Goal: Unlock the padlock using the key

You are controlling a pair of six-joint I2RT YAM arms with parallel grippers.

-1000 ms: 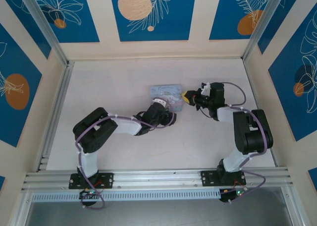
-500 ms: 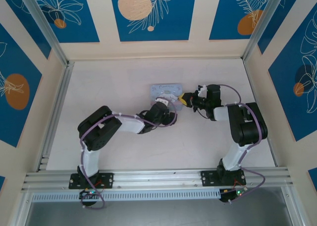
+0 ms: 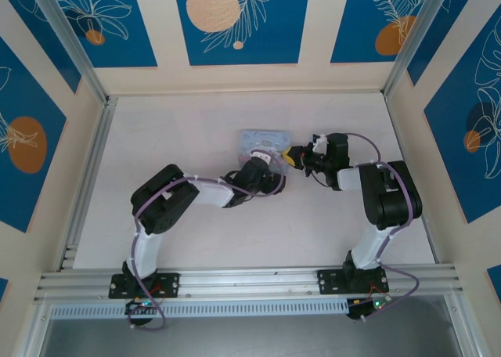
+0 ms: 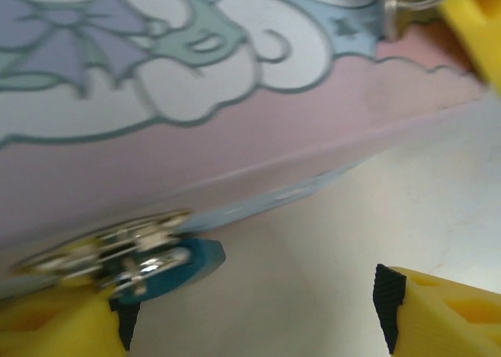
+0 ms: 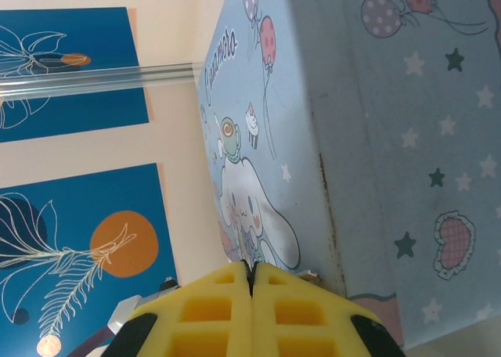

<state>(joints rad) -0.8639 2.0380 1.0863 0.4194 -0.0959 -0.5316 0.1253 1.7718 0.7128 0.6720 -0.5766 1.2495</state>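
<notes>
The padlock (image 4: 184, 263), tiny and blue with a silver shackle, hangs on the metal hasp (image 4: 102, 251) at the bottom edge of the cartoon-printed tin (image 4: 235, 146). My left gripper (image 4: 250, 310) is open against the tin's side, and the padlock sits just inside its left finger (image 4: 55, 326). From above, that left gripper (image 3: 272, 163) is at the tin's (image 3: 262, 142) near right corner. My right gripper (image 3: 293, 155) is shut at the tin's right end. A silver piece with a wire ring, the key (image 4: 403, 5), sticks out of its yellow finger (image 4: 470, 12). Its fingertips (image 5: 251, 267) are pressed together.
The tin stands mid-table, well away from the walls. Aluminium rails (image 3: 86, 169) run along the left and near edges. Open tabletop (image 3: 172, 130) lies left of and behind the tin.
My left arm has pushed forward and right, bringing its gripper closer to the tin's corner. The right gripper edged left toward the tin, then stayed.
</notes>
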